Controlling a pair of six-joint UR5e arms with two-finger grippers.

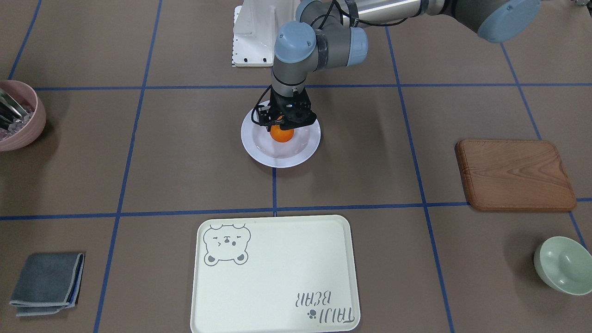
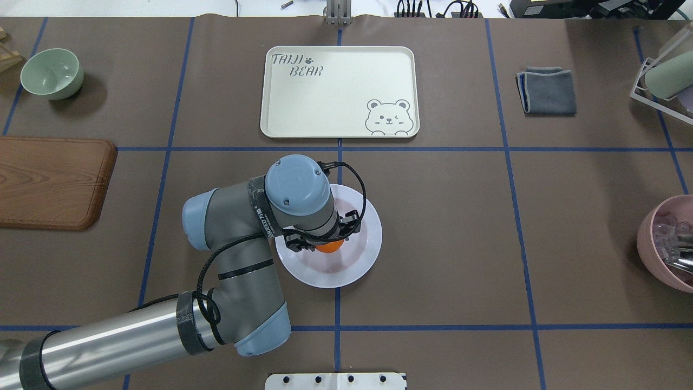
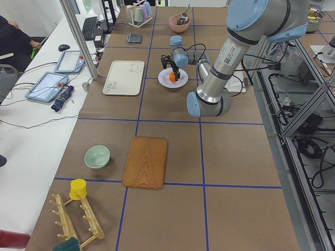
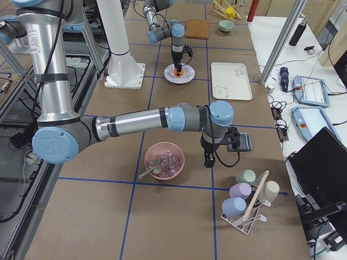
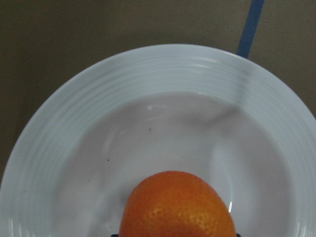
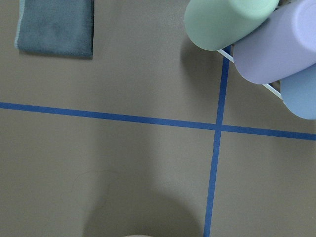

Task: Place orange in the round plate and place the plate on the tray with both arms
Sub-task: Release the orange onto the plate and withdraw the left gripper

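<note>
The white round plate point(image 1: 303, 149) point(image 2: 364, 254) sits at mid-table, one grid square on the robot's side of the cream bear tray point(image 1: 273, 277) point(image 2: 335, 86). My left gripper point(image 1: 282, 128) points straight down over the plate's sunken centre and is opening around the orange point(image 1: 281, 135) point(image 2: 331, 247). In the left wrist view the orange point(image 5: 177, 207) fills the bottom edge, low over the plate point(image 5: 74, 148); I cannot tell whether it touches. My right gripper point(image 4: 207, 160) hangs over bare table far to the robot's right, and it is open.
A brown wooden board point(image 1: 515, 175) and a pale green bowl point(image 1: 564, 264) lie on the robot's left side. On its right are a pink bowl point(image 1: 18, 115), a folded grey cloth point(image 1: 46, 282) and a rack of pastel cups point(image 4: 249, 195).
</note>
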